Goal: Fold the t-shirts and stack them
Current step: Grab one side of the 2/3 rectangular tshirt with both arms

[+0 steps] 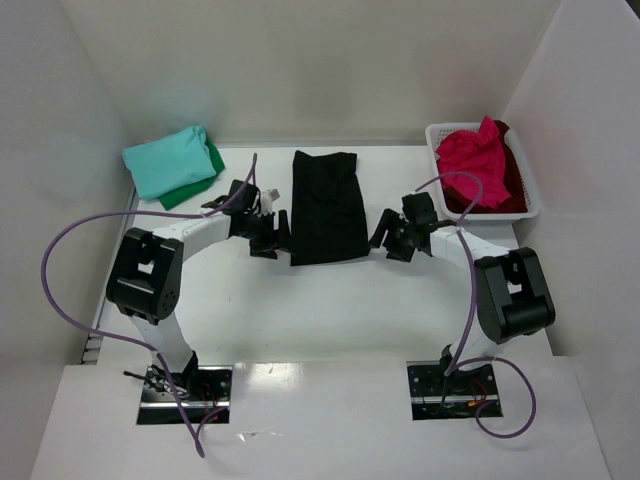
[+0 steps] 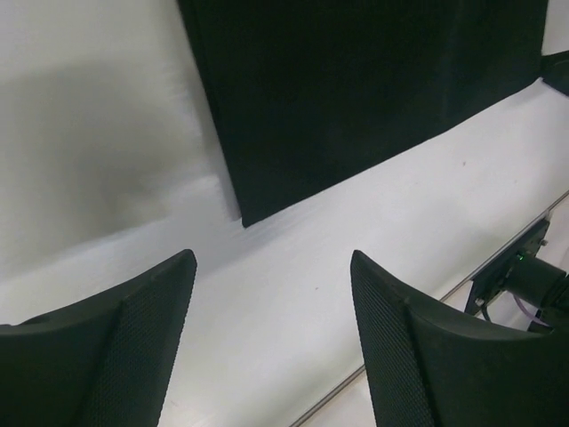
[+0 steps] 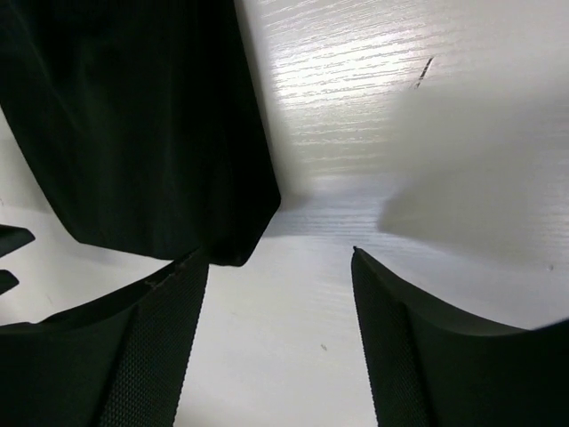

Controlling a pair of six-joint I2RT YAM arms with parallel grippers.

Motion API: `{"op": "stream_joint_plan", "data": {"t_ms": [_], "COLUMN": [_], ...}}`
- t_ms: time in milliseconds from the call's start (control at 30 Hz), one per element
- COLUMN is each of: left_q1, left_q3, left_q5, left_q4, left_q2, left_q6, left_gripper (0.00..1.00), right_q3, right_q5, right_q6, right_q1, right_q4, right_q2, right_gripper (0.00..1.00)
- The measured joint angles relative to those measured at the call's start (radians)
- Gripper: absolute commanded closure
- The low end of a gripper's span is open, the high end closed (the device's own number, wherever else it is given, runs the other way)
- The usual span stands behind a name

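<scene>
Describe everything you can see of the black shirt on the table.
The black shirt is plain, soft, matte cloth, folded into a long narrow rectangle, no sleeves showing. It lies flat on the white table, long side running near to far. The open left end effector and right end effector sit beside its near corners, neither gripping it.

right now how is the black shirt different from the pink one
The black shirt lies folded into a flat, long rectangle; the pink shirt is a crumpled heap. The black shirt rests on the table between the two arms; the pink shirt sits in the white basket at the far right, on top of a dark red shirt. Both are plain, single-colour soft cloth.
</scene>
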Motion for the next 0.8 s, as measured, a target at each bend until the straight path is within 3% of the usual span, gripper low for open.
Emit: {"op": "stream_joint_plan", "data": {"t_ms": [233, 800], "left_q1": [0.000, -0.001], "left_q3": [0.000, 0.000], "left_q5": [0.024, 0.045], "left_q4": [0.046, 0.062], "left_q2": [0.066, 0.100], "left_q6": [-0.019, -0.026], "left_gripper": [0.28, 0.35], "right_q3": [0.000, 0.004], "right_q5": [-0.015, -0.064], "right_q6": [0.023, 0.071], "right_q1": [0.010, 0.024], "right_q4": [0.030, 0.113], "right_q2": [0.067, 0.121], "right_gripper": [0.41, 0.49]}}
